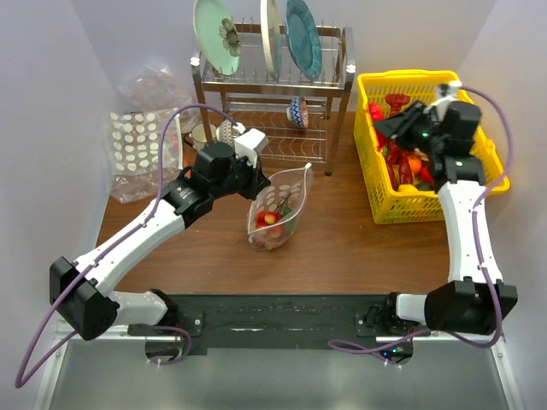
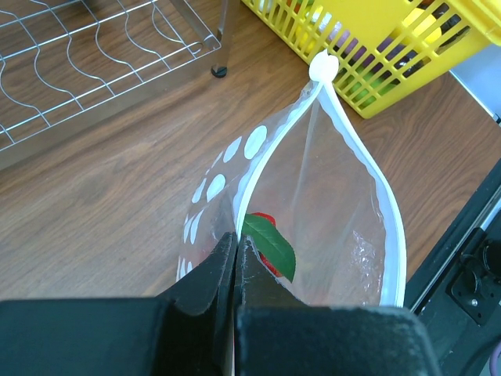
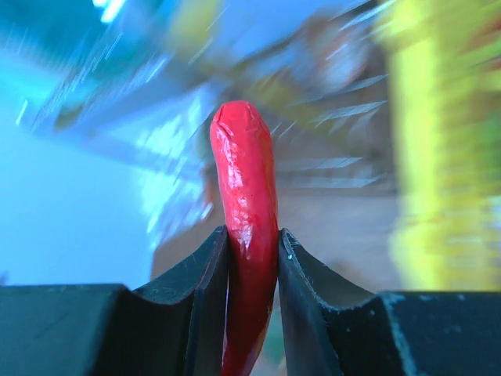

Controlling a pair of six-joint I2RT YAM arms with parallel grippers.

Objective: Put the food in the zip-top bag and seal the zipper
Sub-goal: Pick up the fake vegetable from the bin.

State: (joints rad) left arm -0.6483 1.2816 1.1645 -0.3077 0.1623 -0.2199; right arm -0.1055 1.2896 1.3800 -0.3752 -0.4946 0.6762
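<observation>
The zip-top bag [image 1: 278, 205] stands open in the middle of the table, with red toy food [image 1: 270, 219] and a green leaf [image 2: 270, 244] inside. Its white-edged zipper [image 2: 368, 164] gapes wide, ending at a white tab [image 2: 322, 66]. My left gripper [image 2: 236, 239] is shut on the bag's rim on its left side [image 1: 259, 179]. My right gripper [image 3: 252, 239] is shut on a long red chili pepper [image 3: 246, 188] and holds it above the yellow basket [image 1: 491, 145]; in the top view the gripper [image 1: 389, 128] is over the basket's left part.
The yellow basket holds several more toy foods [image 1: 408, 166]. A metal dish rack [image 1: 273, 94] with plates stands at the back. A clear pack with white dots [image 1: 137, 141] and a wrinkly plastic sack [image 1: 158, 85] lie at the back left.
</observation>
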